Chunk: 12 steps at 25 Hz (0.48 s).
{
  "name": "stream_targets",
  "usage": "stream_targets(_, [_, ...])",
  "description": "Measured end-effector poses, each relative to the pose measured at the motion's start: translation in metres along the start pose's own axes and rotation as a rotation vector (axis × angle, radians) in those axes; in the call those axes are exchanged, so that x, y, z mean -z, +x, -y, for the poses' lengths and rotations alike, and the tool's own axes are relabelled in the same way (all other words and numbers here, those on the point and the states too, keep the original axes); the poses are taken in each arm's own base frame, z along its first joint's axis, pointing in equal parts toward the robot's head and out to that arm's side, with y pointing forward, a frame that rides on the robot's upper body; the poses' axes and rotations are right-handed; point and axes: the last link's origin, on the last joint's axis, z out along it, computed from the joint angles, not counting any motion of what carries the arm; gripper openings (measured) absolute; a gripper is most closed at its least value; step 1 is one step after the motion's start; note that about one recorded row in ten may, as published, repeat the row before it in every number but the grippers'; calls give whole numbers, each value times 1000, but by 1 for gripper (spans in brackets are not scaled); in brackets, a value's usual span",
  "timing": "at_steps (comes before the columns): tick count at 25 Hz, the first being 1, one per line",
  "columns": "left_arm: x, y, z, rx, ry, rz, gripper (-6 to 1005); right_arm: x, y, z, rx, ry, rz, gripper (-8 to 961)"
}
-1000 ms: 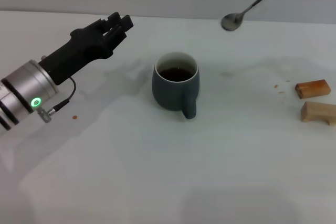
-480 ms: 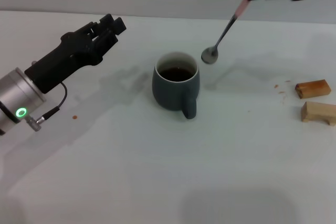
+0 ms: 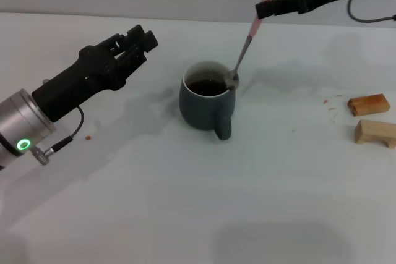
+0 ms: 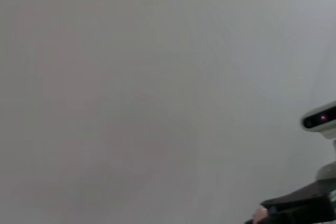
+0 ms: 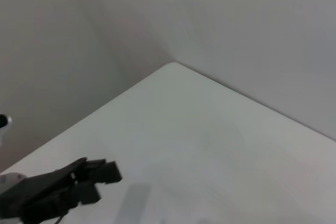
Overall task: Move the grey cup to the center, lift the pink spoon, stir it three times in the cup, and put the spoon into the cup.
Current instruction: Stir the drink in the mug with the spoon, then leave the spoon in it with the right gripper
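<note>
The grey cup (image 3: 206,104) stands near the table's middle with dark liquid inside and its handle toward me. My right gripper (image 3: 267,8) hangs above and behind the cup on its right side, shut on the pink end of the pink spoon (image 3: 246,46). The spoon slants down and its metal bowl is at the cup's right rim; I cannot tell whether it touches the liquid. My left gripper (image 3: 141,37) hovers left of the cup, open and holding nothing. It also shows in the right wrist view, left gripper (image 5: 100,174). The right gripper (image 4: 296,208) shows in the left wrist view.
Two tan wooden blocks (image 3: 368,104) (image 3: 375,132) lie at the table's right edge, with small brown specks (image 3: 328,101) beside them. Another speck (image 3: 88,138) lies under the left arm. A grey wall rises behind the table.
The right gripper has carried the spoon left and down, from high at the back right to the cup's rim. The left arm shifted a little beside the cup.
</note>
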Motion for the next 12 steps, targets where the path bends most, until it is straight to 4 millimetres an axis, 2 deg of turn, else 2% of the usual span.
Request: stream_targets(12, [6, 0, -8, 6, -46, -6, 346, -34, -5, -2, 45, 58, 14, 90])
